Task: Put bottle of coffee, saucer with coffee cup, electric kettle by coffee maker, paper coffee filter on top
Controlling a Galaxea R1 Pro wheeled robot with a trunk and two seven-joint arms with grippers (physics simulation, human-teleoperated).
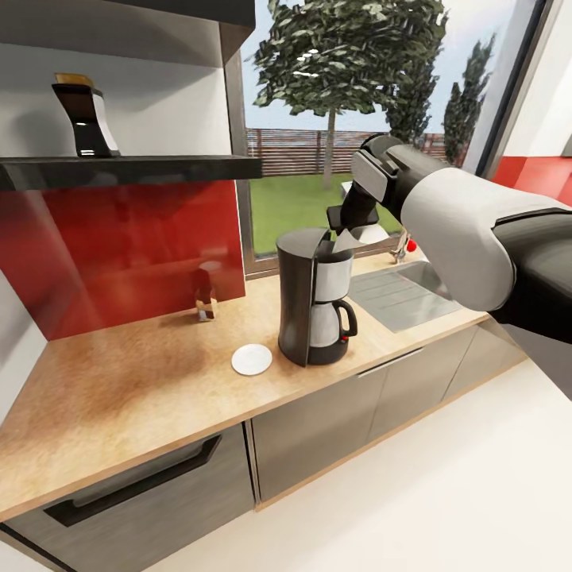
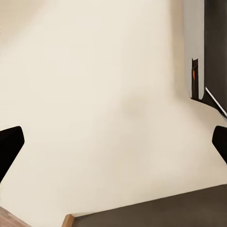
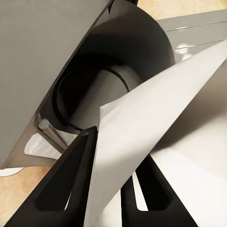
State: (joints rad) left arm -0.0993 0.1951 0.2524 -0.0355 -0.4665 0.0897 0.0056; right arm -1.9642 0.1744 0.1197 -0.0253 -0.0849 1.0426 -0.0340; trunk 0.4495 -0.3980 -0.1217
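1. The bottle of coffee (image 1: 86,119) stands on the kitchen shelf (image 1: 127,170), at the far left.
2. A small bottle (image 1: 206,295) (brown, by the red wall) stands on the tabletop (image 1: 119,381).
3. The saucer (image 1: 252,359) lies just beside the coffee maker (image 1: 312,295).
4. The right gripper (image 1: 349,230) hangs over the coffee maker's top, fingers (image 3: 61,189) clamped on the paper coffee filter (image 3: 142,137).
5. The left gripper (image 2: 113,142) has its fingers (image 2: 9,146) spread wide apart over pale floor.

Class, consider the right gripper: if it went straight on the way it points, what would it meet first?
Most likely the open top of the coffee maker, just past the paper coffee filter held in the right gripper.
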